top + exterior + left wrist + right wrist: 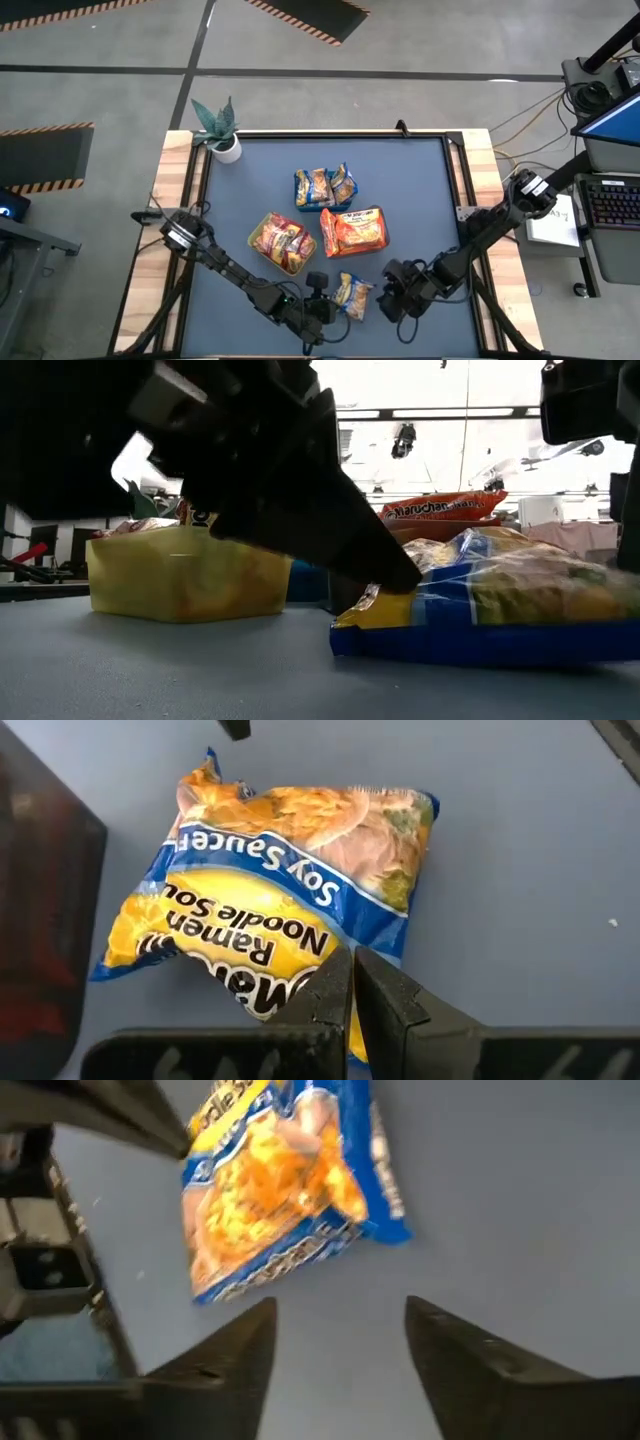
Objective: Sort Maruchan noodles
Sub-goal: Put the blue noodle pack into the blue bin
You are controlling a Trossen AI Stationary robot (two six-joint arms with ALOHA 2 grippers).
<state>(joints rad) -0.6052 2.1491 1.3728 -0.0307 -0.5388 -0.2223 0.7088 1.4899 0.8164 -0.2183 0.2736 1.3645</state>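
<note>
A glossy, crinkled plastic film is seen on the blue-and-yellow noodle packet (280, 910). The table mat (420, 190) is matt and smooth, framed by pale bare wood (180, 200). The yellow tray (180, 575) looks like dull plastic. Matt black fingers (470, 1370) are shown.

Dark left gripper (395, 575), jaws seemingly pinching blue-and-yellow packet (500, 605) beside yellow tray (185, 575).

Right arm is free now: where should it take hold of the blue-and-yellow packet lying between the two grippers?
Probably the blue sealed edge facing the right gripper, approached from the right side. The blue-and-yellow packet lies flat on the mat, so its thin crimped edge fits open fingers better than the puffy middle. The left gripper is shut on the opposite edge, so that side is taken.
</note>
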